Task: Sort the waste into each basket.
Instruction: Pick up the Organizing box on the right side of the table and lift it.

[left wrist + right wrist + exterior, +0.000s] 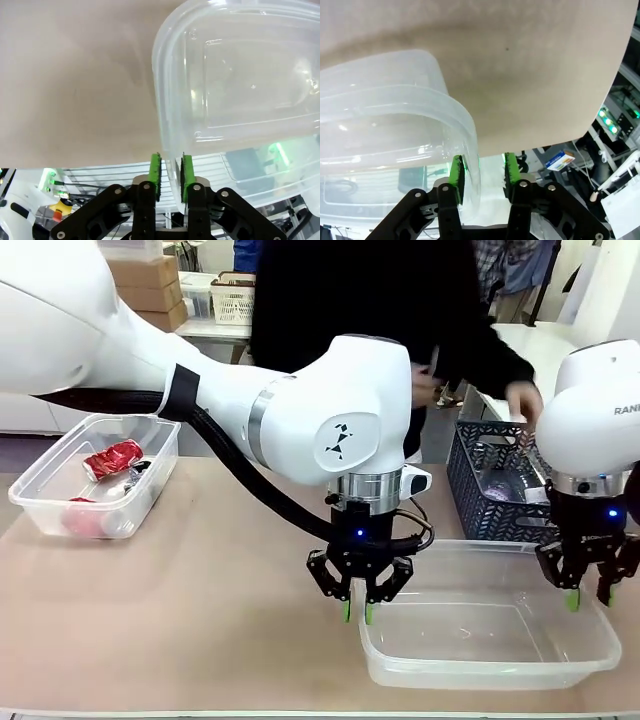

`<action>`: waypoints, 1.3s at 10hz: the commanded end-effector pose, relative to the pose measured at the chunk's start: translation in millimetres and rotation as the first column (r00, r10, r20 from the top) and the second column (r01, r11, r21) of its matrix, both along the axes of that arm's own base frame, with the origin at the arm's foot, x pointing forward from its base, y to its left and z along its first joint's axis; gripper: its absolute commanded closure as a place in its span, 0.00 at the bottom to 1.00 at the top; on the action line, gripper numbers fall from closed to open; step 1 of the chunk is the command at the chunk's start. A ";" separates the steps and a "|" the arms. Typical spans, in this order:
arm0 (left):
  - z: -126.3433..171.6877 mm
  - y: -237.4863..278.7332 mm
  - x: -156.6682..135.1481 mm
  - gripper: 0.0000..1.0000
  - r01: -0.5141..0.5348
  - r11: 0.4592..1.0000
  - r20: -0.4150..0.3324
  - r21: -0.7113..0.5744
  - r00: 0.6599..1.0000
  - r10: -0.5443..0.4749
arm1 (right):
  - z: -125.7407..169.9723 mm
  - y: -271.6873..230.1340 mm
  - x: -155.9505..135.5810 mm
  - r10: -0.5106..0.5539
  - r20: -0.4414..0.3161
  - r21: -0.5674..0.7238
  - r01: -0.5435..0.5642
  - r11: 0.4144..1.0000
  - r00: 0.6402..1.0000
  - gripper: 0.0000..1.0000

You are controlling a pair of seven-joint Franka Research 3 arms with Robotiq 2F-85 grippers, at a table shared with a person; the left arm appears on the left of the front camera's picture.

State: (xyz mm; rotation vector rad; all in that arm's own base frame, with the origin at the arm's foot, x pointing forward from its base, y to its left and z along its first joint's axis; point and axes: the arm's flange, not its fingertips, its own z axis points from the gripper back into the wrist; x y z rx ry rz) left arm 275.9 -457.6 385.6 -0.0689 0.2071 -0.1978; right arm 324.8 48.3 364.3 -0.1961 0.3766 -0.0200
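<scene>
Closing on rims of empty tub [490, 672], left gripper [170, 166] and right gripper [483, 166] jaws; frontally, red can [112, 458] in far tub [28, 502]

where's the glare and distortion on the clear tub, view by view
Front view: sharp, small glints inside the clear tub. Left wrist view: wide lens bows its walls, bright glint at the right edge, faint shadow on the table beside it. Right wrist view: rim looms large, slightly soft, darker shadow around it.
</scene>
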 end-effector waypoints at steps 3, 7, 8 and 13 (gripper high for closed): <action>1.4 2.6 2.0 1.00 0.004 1.000 0.007 -0.010 1.000 -0.004 | -40.5 -18.6 -64.1 0.021 -0.004 -0.011 -0.022 1.000 1.000 1.00; 31.8 29.6 -2.4 1.00 0.034 0.999 -0.035 -0.007 0.999 -0.034 | -6.6 -6.4 -75.7 0.058 -0.008 0.077 -0.057 0.995 0.998 1.00; 52.8 48.2 -4.6 1.00 0.001 1.000 -0.045 0.004 0.999 -0.001 | 17.1 0.0 -80.8 0.067 0.037 0.106 -0.071 0.992 0.997 1.00; 124.5 121.5 -10.9 1.00 -0.337 0.941 0.188 -0.038 0.922 0.337 | 119.2 92.7 -18.1 0.050 0.092 0.221 -0.070 0.973 0.994 1.00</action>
